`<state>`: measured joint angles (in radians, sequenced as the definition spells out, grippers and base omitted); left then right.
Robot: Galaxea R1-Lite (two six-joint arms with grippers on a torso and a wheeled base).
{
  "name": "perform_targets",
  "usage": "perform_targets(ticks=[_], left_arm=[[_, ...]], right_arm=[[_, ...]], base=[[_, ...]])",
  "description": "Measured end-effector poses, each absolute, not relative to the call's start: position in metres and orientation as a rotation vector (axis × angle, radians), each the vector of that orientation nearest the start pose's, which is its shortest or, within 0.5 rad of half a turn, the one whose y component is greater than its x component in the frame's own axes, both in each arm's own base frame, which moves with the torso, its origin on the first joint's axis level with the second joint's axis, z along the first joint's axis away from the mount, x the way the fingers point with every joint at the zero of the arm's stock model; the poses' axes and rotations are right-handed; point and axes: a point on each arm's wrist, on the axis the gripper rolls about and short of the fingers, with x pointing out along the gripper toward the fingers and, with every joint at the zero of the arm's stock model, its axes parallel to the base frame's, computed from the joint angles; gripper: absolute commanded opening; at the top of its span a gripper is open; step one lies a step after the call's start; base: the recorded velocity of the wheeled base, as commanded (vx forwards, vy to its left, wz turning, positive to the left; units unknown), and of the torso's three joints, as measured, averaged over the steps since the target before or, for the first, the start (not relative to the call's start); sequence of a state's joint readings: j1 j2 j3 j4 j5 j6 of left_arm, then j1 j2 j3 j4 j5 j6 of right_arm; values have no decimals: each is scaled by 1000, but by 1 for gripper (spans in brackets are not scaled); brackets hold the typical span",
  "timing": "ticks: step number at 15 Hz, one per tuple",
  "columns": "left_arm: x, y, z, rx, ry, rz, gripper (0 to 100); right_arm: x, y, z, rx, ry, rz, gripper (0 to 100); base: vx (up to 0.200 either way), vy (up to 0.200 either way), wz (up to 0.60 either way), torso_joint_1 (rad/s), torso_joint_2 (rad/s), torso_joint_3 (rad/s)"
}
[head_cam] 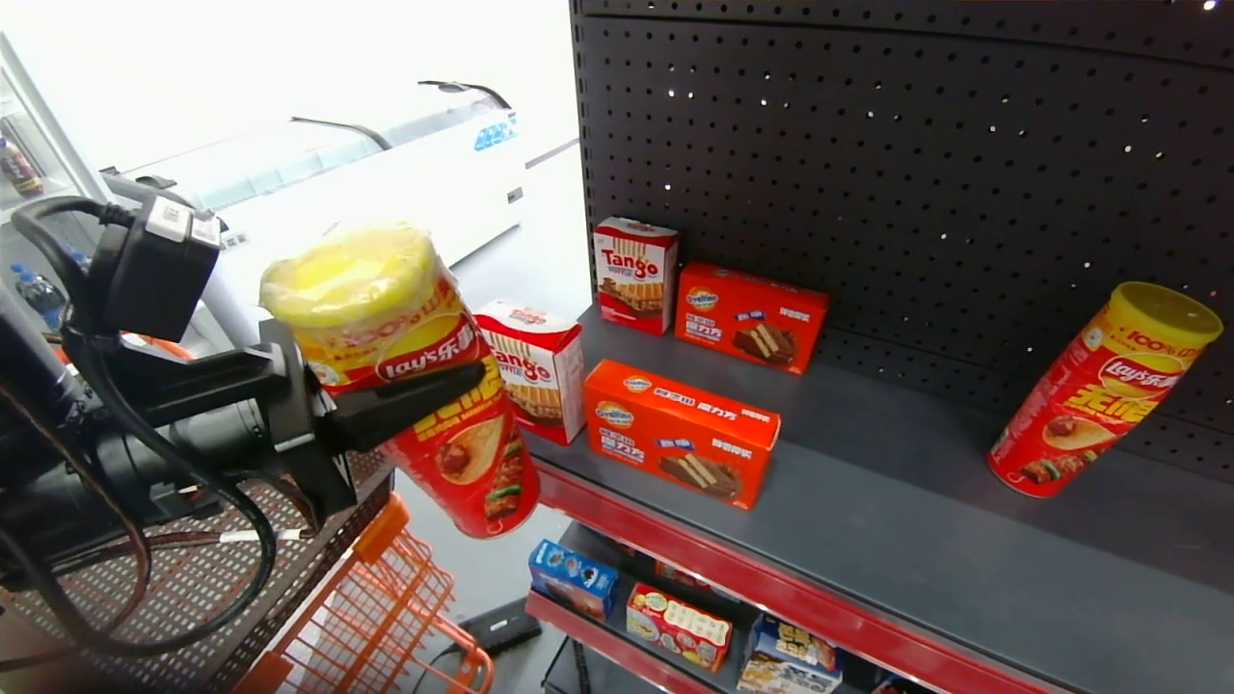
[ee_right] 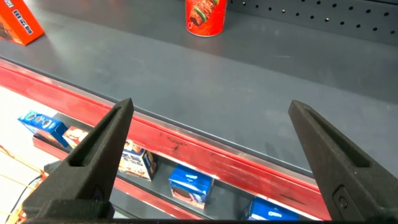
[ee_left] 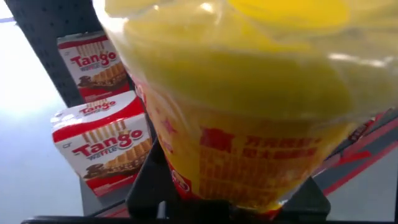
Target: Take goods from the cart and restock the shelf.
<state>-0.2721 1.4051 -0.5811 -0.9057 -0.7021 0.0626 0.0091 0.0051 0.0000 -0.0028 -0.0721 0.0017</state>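
Note:
My left gripper (head_cam: pixel 386 390) is shut on a red and yellow chip can (head_cam: pixel 415 366) with a yellow lid, held tilted in the air just left of the shelf's (head_cam: pixel 868 511) front left corner, above the orange cart (head_cam: pixel 376 617). The left wrist view has the can (ee_left: pixel 249 99) close up. A second chip can (head_cam: pixel 1104 386) stands upright in front of the pegboard at the shelf's right; in the right wrist view this can's base (ee_right: pixel 205 17) shows beyond my open right gripper (ee_right: pixel 217 155), which hovers over the shelf's red front edge (ee_right: pixel 186 140).
Two wafer boxes (head_cam: pixel 634 273) (head_cam: pixel 535 366) and two orange biscuit boxes (head_cam: pixel 750 316) (head_cam: pixel 680 429) sit on the shelf's left half. Its middle and front right are bare. Small boxes (head_cam: pixel 675 627) fill the lower shelf. A white freezer (head_cam: pixel 366 183) stands behind.

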Motion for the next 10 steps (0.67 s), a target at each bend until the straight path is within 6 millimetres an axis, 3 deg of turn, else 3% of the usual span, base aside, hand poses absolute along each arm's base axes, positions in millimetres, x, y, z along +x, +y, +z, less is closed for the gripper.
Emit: perform_targets(ticks=[3, 10], left_arm=[[207, -80, 226, 75, -115, -1023, 0], [200, -95, 225, 72, -116, -1108, 0]], right_arm=[[-22, -2, 76, 2, 3, -62, 100], [-22, -2, 76, 3, 2, -61, 100]], base=[[0, 0, 0, 0, 0, 0], [0, 0, -600, 3, 2, 4]])
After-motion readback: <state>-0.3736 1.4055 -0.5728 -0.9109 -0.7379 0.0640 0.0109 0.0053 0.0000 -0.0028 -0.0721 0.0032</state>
